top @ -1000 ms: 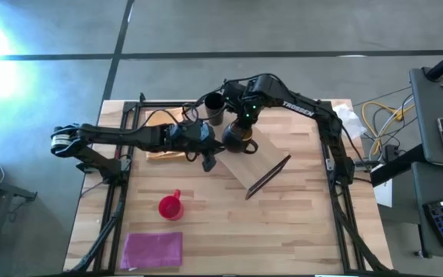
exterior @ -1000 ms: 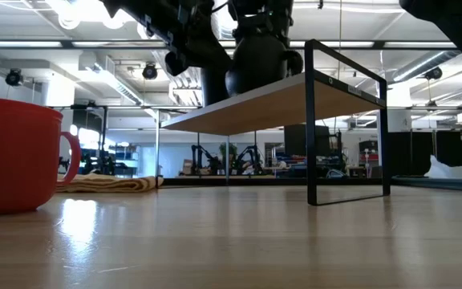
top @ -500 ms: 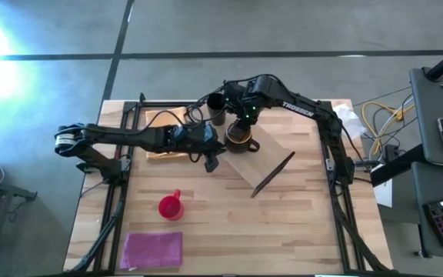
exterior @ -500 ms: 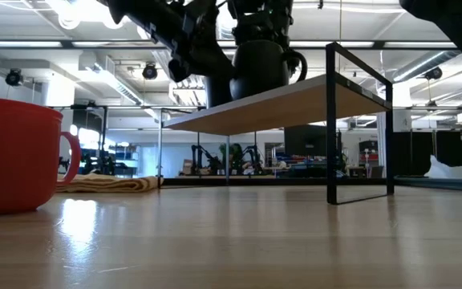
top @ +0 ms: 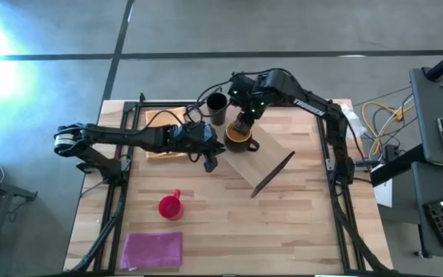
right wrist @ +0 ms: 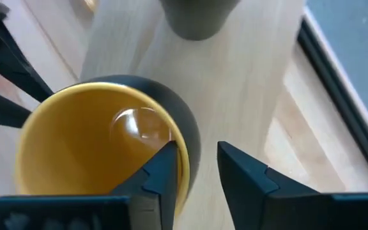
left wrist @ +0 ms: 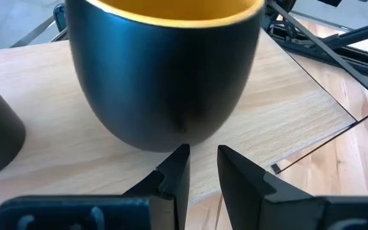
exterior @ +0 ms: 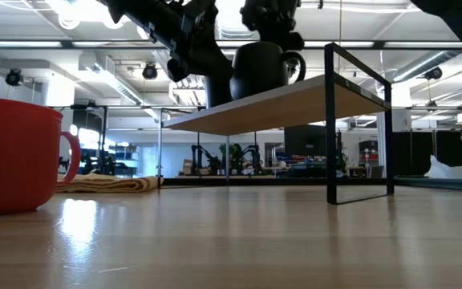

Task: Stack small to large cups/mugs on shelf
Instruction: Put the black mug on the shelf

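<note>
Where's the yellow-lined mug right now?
In the high view the dark mug stands on the shelf, beside the black cup, directly below the right gripper.

3 cups, 1 shelf, 1 mat, prob. 1 cloth.

The worktop was a pale wooden slab of butcher-block boards. On it stood the shelf, a light-wood board on thin dark end frames, set at a slant near the middle. Two vessels sat upright on the shelf: a dark mug with a yellow inside and, beside it, a narrow black cup. A red mug stood on the worktop itself, near a purple mat at the front edge. An orange-tan cloth lay towards the back.
</note>
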`<move>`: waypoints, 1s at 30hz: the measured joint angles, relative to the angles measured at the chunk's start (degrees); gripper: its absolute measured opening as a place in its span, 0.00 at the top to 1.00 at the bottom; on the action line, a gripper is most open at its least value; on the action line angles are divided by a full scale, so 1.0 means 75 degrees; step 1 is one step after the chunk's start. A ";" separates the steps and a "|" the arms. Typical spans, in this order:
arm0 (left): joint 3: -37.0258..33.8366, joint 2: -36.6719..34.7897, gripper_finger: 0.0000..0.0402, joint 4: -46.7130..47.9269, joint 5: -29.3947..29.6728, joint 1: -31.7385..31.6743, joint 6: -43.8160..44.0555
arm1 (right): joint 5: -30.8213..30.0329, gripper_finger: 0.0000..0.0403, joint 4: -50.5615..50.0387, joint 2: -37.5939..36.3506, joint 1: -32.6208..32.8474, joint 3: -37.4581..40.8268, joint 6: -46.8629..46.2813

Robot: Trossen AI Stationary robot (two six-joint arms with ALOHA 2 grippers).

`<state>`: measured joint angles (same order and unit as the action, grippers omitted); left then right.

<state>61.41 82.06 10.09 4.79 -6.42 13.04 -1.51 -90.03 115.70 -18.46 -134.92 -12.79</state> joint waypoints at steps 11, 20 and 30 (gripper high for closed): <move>0.0000 0.0000 0.84 -0.0003 -0.0007 0.0000 0.0000 | -0.0025 0.82 0.0016 -0.1303 0.0027 0.0136 -0.0987; 0.0000 -0.0009 0.84 -0.0011 -0.0007 0.0000 0.0000 | -0.0183 0.97 0.0003 -0.1812 0.0044 0.2330 -0.1892; 0.0000 -0.0012 0.84 -0.0017 -0.0002 0.0000 0.0001 | 0.0380 0.98 0.0715 -0.2109 0.0404 0.3975 -0.1905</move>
<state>61.41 81.97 9.96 4.78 -6.42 13.05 1.34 -84.67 99.89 -15.43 -105.11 -27.07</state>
